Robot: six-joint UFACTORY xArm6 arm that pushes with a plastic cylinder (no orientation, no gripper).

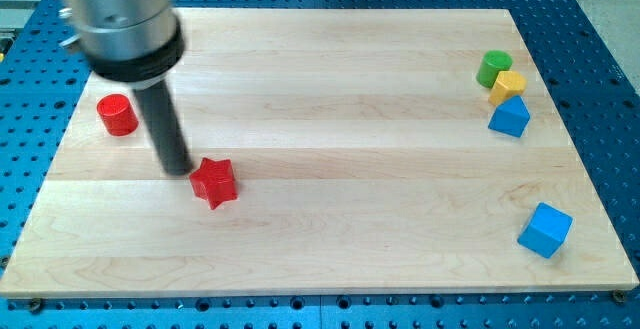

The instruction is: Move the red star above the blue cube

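The glossy red star is lying on the pale wooden board, far toward the view's left of the blue cube. My tip, jawless, is standing upright just beside the red star's left.

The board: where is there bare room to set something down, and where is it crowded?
The widest bare wood runs from the red star across to the blue cube. It is crowded at the view's upper right, where the green cylinder, yellow block and blue block bunch together. My tip is at the star's left, below the red cylinder.
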